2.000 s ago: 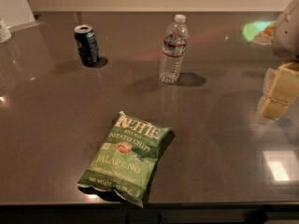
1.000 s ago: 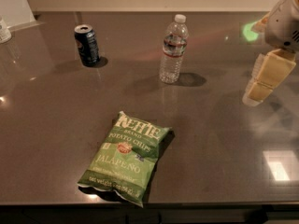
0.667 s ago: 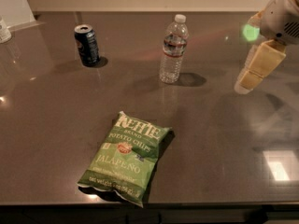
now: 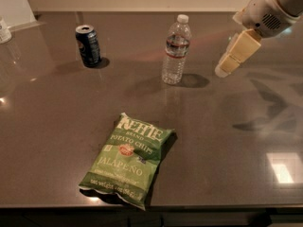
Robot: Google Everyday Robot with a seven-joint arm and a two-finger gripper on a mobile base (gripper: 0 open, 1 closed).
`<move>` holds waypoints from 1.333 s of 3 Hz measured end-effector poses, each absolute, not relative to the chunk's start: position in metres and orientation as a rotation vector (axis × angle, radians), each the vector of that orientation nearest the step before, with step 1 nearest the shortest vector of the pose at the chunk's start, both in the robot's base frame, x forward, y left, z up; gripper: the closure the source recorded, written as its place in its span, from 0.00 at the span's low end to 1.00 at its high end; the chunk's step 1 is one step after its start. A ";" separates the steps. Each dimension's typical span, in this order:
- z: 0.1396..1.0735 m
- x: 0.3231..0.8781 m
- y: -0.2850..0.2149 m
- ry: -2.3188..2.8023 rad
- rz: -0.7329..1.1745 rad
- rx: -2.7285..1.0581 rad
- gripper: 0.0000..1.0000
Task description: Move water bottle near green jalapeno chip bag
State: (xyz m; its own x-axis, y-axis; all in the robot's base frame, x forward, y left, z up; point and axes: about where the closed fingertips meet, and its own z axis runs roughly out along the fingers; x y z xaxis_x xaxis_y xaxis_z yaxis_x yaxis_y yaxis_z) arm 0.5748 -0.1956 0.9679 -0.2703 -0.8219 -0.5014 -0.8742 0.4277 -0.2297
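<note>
The water bottle (image 4: 176,50) stands upright in the upper middle of the dark table: clear ribbed plastic, white cap, red and white label band. The green jalapeno chip bag (image 4: 129,158) lies flat near the table's front edge, below and left of the bottle. My gripper (image 4: 229,63) hangs from the white arm at the upper right. It is above the table, to the right of the bottle and apart from it, and holds nothing.
A dark soda can (image 4: 88,46) stands at the upper left of the table (image 4: 236,141). A white object (image 4: 4,30) sits at the far left edge. The table's front edge runs along the bottom.
My gripper has moved left and up from the right edge, closer to the water bottle. The bottle, the chip bag and the can have not moved.
</note>
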 end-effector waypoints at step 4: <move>0.936 0.654 -0.128 2.029 0.373 -1.363 0.00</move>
State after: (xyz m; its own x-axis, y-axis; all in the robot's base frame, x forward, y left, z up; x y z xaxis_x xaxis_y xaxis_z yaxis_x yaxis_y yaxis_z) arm 0.6539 -0.1284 0.9356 -0.2420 -0.7135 -0.6576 -0.9009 0.4170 -0.1208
